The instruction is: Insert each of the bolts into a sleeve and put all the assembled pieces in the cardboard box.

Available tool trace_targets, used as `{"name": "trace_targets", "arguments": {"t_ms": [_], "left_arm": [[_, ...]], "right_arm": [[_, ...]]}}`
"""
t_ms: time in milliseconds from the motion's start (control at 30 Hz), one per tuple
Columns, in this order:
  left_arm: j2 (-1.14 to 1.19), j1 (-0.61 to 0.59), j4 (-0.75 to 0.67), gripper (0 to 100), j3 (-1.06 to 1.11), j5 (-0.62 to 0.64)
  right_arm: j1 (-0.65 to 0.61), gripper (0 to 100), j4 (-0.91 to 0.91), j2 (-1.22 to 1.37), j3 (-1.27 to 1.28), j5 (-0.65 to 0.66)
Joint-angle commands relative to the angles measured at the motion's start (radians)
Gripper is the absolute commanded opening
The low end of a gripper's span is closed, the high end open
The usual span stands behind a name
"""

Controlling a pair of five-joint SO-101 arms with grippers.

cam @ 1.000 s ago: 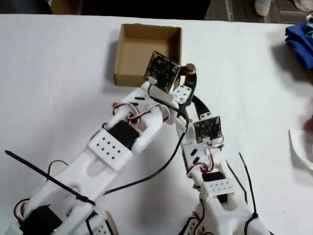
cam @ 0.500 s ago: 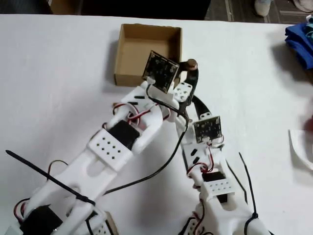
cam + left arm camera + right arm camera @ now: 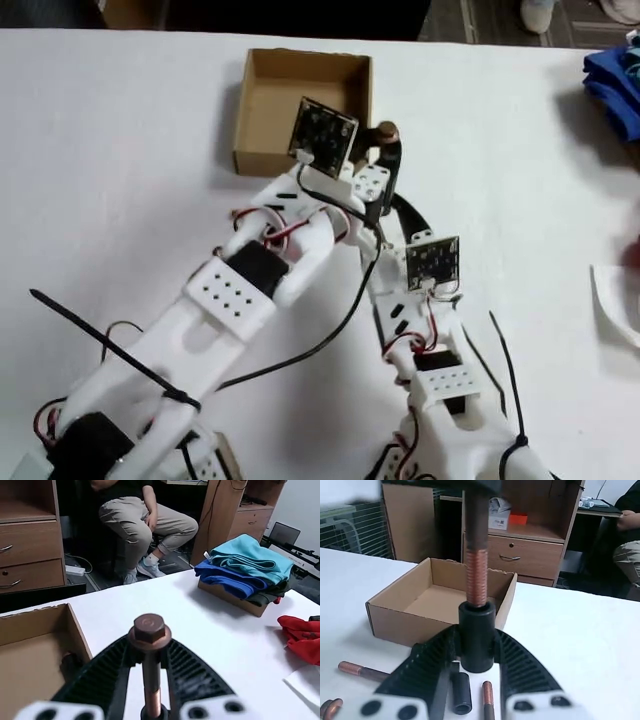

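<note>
Nearest the right arm, 1 loose sleeve [image 3: 461, 695] and at least 2 loose bolts [image 3: 488, 700] [image 3: 362, 671] are seen lying flat on the table [image 3: 580, 645], so most of the task is judged undone. Above them a black sleeve [image 3: 477, 652] is pinched upright between the fingers of the right gripper [image 3: 476, 632]. The bolt [image 3: 149, 629] is clamped just under its hex head by the fingers of the left gripper [image 3: 150, 644]. Its long axis is held vertical, head up, with the threaded end down and already entered in the black sleeve's bore; this insertion is judged partly done. In the high view the pair is placed at 4 o'clock of the cardboard box [image 3: 262, 160], just outside its wall. Farther off, a dark shape [image 3: 70, 662] inside the box may be a finished piece, though it is too dim to tell.
</note>
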Motion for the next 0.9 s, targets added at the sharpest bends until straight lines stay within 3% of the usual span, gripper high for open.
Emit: {"name": "trace_targets", "arguments": {"t_ms": [0, 633, 867], "left_arm": [[-0.003, -0.011, -0.020, 3, -0.058, 0.008], [0.003, -0.003, -0.023, 3, 0.012, 0.009], [0.129, -0.002, -0.020, 3, 0.004, 0.009]], "right_arm": [[0.013, 2.0, -0.004, -0.039, -0.011, -0.009], [0.005, 2.0, -0.004, -0.039, -0.012, -0.009], [0.007, 2.0, -0.059, -0.041, -0.012, -0.003]]}}
